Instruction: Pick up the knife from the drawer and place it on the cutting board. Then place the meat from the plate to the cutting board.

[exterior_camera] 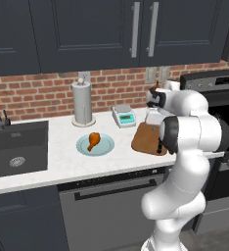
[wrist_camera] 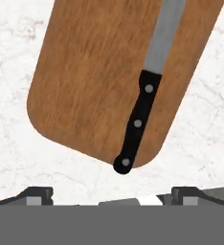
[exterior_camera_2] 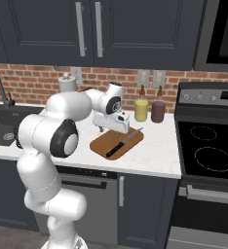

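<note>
The gripper hangs above the cutting board, its fingertips spread apart and holding nothing. The knife lies on the board ahead of the fingers, the blade cut off at the frame's top and the handle end just over the board's near edge. The meat rests on the plate, well apart from the fingers. The arm hides part of the board in the left base view. No writing is legible.

Bare table lies between plate and cutting board. Scale and paper-towel holder stand behind. The knife occupies one side of the board.
</note>
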Robot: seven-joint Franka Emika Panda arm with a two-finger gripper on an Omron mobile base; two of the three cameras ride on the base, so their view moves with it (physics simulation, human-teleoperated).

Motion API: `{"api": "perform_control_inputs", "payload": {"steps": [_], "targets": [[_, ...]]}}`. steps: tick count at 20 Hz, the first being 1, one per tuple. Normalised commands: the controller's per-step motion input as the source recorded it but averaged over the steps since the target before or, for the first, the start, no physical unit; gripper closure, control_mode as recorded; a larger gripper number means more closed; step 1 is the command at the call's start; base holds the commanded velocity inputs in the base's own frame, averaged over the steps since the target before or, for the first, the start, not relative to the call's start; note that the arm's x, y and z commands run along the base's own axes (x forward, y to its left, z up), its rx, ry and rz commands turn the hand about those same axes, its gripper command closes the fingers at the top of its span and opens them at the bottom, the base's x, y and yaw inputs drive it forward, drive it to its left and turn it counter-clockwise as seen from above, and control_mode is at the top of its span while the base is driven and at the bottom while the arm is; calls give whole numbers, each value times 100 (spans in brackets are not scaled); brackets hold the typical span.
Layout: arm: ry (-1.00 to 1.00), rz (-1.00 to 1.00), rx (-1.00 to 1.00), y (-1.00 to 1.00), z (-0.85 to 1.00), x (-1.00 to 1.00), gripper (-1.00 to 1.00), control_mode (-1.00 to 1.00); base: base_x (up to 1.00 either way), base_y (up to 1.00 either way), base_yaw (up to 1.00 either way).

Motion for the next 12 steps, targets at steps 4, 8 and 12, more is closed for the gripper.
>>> {"api": "perform_control_inputs", "payload": {"steps": [4, 8, 12], "targets": [[9, 32, 4, 58, 10, 1, -100, -100, 0, 0, 0], [13, 27, 18, 79, 0, -5, -100, -100, 0, 0, 0], [-1, 16, 9, 100, 0, -42, -100, -100, 0, 0, 0]]}}
